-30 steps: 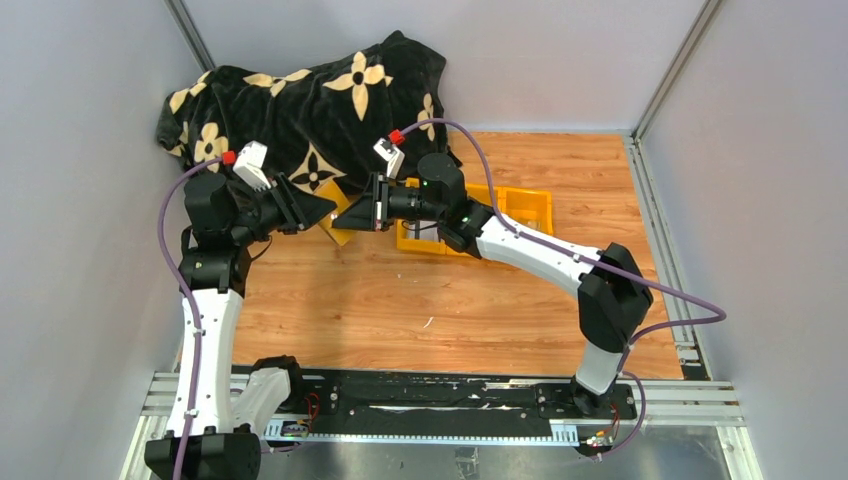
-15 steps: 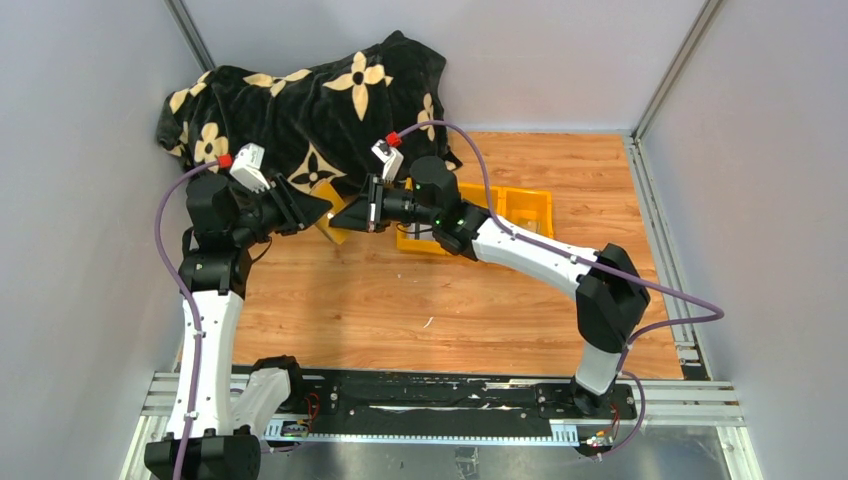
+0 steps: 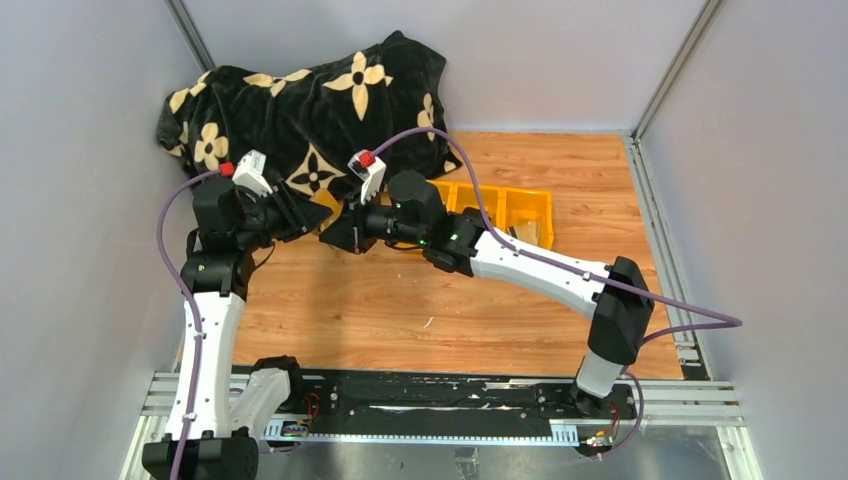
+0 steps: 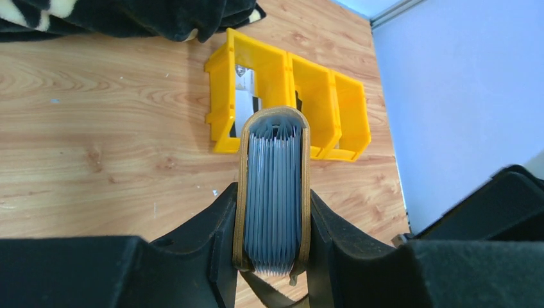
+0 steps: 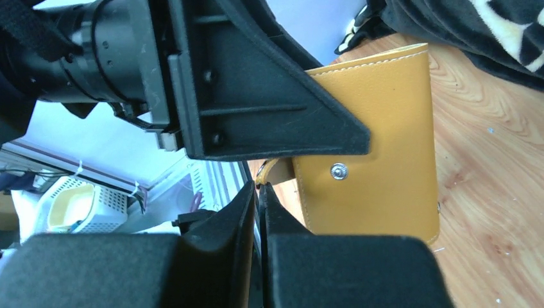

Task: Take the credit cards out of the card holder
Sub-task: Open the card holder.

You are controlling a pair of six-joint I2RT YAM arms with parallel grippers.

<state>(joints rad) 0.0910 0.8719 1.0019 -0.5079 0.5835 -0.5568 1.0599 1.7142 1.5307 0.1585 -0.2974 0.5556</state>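
Mustard-tan folding leather card holder (image 5: 378, 141) is clamped in the left gripper (image 4: 272, 218), grey pockets (image 4: 272, 167) packed. Right gripper (image 5: 260, 192) is pinched shut at its strap (image 5: 277, 168); no card drawn yet.

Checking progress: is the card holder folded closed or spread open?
Folded closed: the left gripper squeezes the card holder, its tan covers pressed together around the grey pockets.

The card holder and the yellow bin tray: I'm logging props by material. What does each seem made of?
The card holder: matte mustard leather or faux leather, judging by its stitched edge and metal snap; inner pockets look like translucent grey plastic. The yellow bin tray: rigid, glossy moulded plastic, probably.
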